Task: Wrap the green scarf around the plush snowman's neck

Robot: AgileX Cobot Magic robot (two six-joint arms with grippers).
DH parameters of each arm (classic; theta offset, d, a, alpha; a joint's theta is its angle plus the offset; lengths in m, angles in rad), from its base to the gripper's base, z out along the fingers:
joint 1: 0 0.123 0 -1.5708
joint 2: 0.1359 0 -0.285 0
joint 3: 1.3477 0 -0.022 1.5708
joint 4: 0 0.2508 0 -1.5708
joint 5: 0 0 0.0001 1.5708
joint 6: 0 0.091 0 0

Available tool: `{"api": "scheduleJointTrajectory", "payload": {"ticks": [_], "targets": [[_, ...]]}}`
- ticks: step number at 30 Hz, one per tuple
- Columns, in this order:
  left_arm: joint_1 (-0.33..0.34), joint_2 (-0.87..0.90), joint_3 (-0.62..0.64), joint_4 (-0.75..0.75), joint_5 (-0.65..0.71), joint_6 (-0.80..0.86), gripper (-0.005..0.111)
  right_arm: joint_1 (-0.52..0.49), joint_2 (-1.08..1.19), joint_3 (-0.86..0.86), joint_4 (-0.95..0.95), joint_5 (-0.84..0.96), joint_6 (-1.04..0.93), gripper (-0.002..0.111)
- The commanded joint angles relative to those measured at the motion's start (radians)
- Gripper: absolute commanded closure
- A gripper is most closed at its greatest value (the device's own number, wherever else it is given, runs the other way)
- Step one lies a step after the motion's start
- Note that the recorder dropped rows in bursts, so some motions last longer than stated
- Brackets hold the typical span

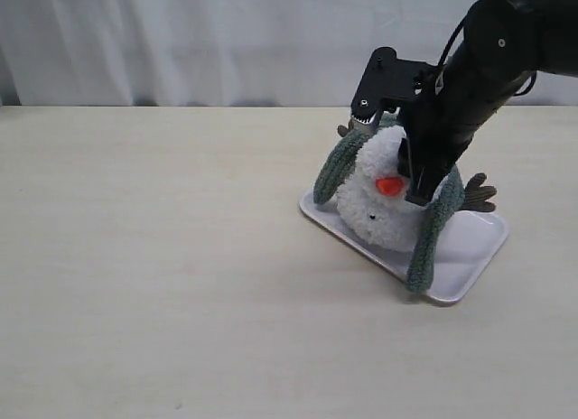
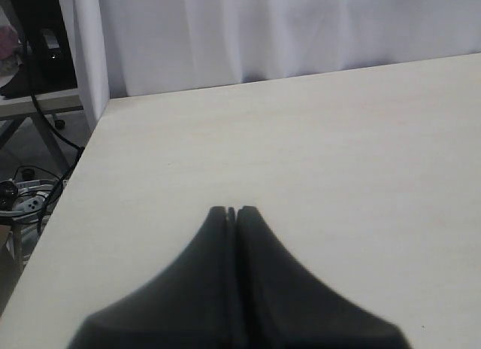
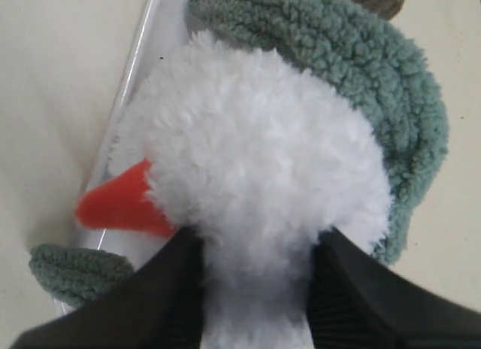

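Observation:
The plush snowman (image 1: 375, 202), fluffy white with an orange nose (image 1: 389, 186), lies tilted on a white tray (image 1: 474, 247). The green scarf (image 1: 336, 171) runs behind its neck, one end hanging at each side, the longer end (image 1: 424, 247) reaching the tray's front. My right gripper (image 1: 408, 171) is shut on the snowman's head (image 3: 255, 153), white fluff pressed between its fingers (image 3: 169, 289). In the right wrist view the scarf (image 3: 361, 63) curves round the far side of the head. My left gripper (image 2: 233, 211) is shut and empty over bare table, out of the exterior view.
A brown twig arm (image 1: 479, 193) sticks out to the snowman's right. The pale wooden table (image 1: 144, 256) stretches wide to the left of the tray. A white curtain (image 1: 226, 40) hangs behind. The table's edge (image 2: 79, 168) and floor cables show in the left wrist view.

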Motion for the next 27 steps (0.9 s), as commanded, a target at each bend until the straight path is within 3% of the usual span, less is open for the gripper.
{"api": "scheduleJointTrajectory", "payload": {"ticks": [1,6,11,16,22,27], "targets": [[-0.010,-0.002,0.002,0.000,-0.013,-0.002,0.107,0.001,0.010,0.005,-0.012,0.022,-0.118,0.075],[-0.010,-0.002,0.002,0.000,-0.013,-0.002,0.107,0.001,0.008,0.007,-0.012,0.022,-0.168,0.075],[-0.010,-0.002,0.002,0.000,-0.013,-0.002,0.107,0.001,0.002,0.047,-0.011,-0.022,-0.380,0.076],[-0.010,-0.002,0.002,0.000,-0.013,-0.002,0.107,0.001,-0.008,0.052,-0.037,-0.093,-0.450,0.075],[-0.010,-0.002,0.002,0.000,-0.013,-0.002,0.107,0.001,-0.028,0.052,-0.037,-0.138,-0.403,0.043],[-0.010,-0.002,0.002,0.000,-0.013,-0.002,0.107,0.001,-0.080,0.052,-0.037,-0.139,-0.326,0.039]]}}
